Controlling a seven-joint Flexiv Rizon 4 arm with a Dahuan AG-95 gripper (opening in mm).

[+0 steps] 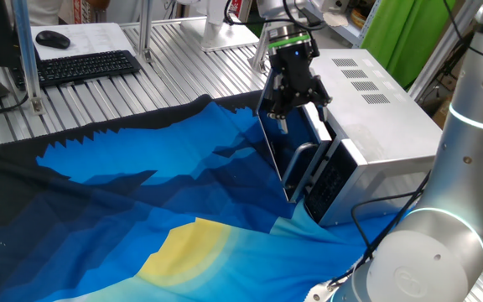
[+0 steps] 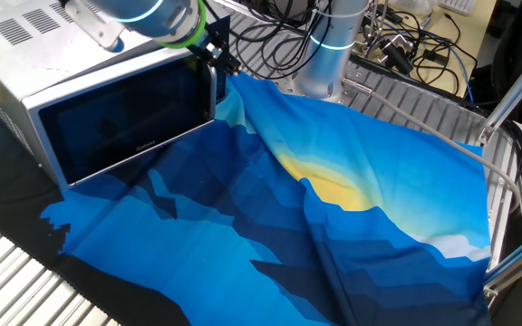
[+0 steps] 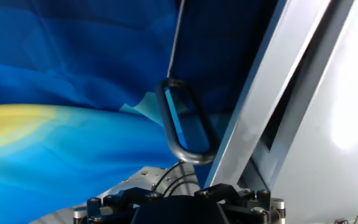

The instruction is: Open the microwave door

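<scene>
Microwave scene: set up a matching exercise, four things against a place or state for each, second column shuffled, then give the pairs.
Things:
1. microwave door
2. claw
3. keyboard
4. cloth

Places or states:
A. lies on the metal bench behind the cloth
B. swung partly out from the oven front
C. open, above the door's top edge
D. blue with a yellow patch, spread before the microwave

Pairs: 1-B, 2-C, 3-A, 4-D
</scene>
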